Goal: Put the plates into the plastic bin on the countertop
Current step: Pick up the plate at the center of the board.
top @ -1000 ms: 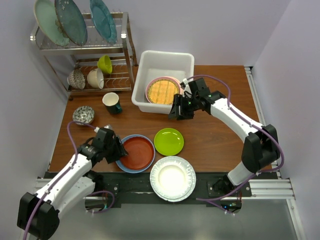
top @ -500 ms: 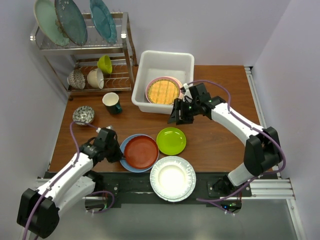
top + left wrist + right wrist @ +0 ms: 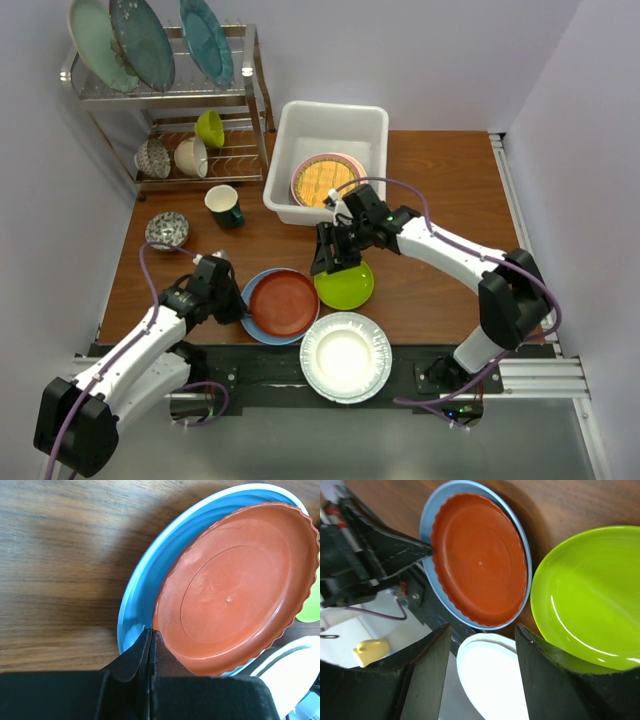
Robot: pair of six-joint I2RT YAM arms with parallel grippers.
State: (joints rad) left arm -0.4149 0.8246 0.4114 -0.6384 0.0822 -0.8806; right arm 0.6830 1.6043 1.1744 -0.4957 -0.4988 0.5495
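My left gripper [image 3: 236, 304] [image 3: 150, 630] is shut, its tips against the left rim of the rust red plate [image 3: 283, 304] [image 3: 230, 590]; nothing shows between them. That plate lies off-centre on the blue plate [image 3: 252, 322] [image 3: 145, 595]. My right gripper [image 3: 334, 256] [image 3: 483, 628] hangs open over the left edge of the lime green plate [image 3: 348, 286] [image 3: 590, 600], holding nothing. The white fluted plate [image 3: 346, 357] [image 3: 490, 680] sits at the near edge. The plastic bin [image 3: 335, 135] on the countertop [image 3: 440, 200] holds a gold plate [image 3: 322, 181] on a pink one.
A wire dish rack [image 3: 255, 90] at the back left carries three large teal plates [image 3: 140, 40] and small bowls [image 3: 190, 155]. A dark cup [image 3: 224, 206] and a patterned bowl [image 3: 167, 230] stand on the wood left of the bin.
My left gripper shut at the rust red plate's rim, and that plate slid right with the blue one. The right arm came from the bin's front down-left over the lime green plate.
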